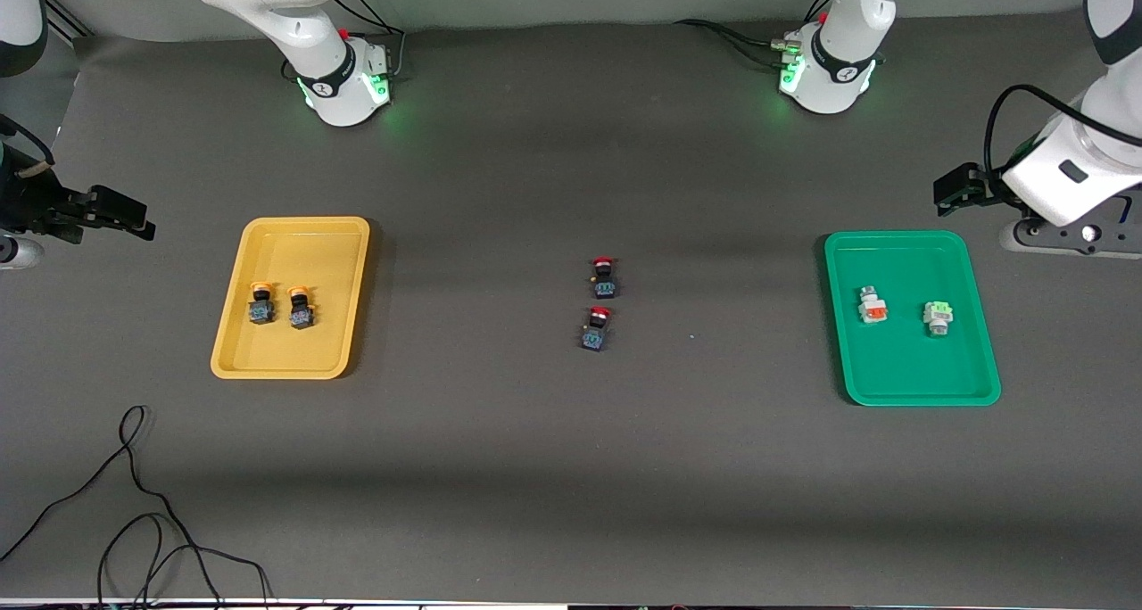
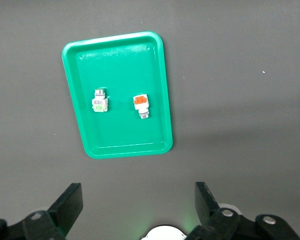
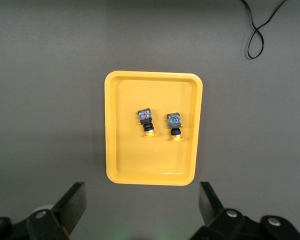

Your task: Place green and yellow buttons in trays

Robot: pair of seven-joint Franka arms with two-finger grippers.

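since both yellow-capped buttons, first yellow button point(image 1: 260, 303) and second yellow button point(image 1: 301, 307), already lie side by side inside the yellow tray point(image 1: 234, 325) toward the right arm's end of the table, and the orange-faced block point(image 1: 873, 305) and green-faced block point(image 1: 937, 317) already sit apart from each other inside the green tray point(image 1: 977, 360) toward the left arm's end, judged as sorting finished, with only a clean retreat left. seen with the right gripper point(image 1: 134, 226) hanging high over the table beside the yellow tray, fingers spread wide and empty in the right wrist view point(image 3: 142, 210); likewise the left gripper point(image 1: 947, 191) held up near the green tray's upper corner, fingers wide and holding nothing point(image 2: 137, 207). best done by keeping both claws high and wide, well away from either tray rim, so nothing gets nudged out. worth leaving alone: the two red-capped buttons, farther red button point(image 1: 604, 276) and nearer red button point(image 1: 596, 327), standing mid-table between the trays, since neither belongs to the job. also worth minding: the loose black cable point(image 1: 143, 521) lying near the front camera's edge, toward the right arm's end, a possible snag only if that arm swings low.
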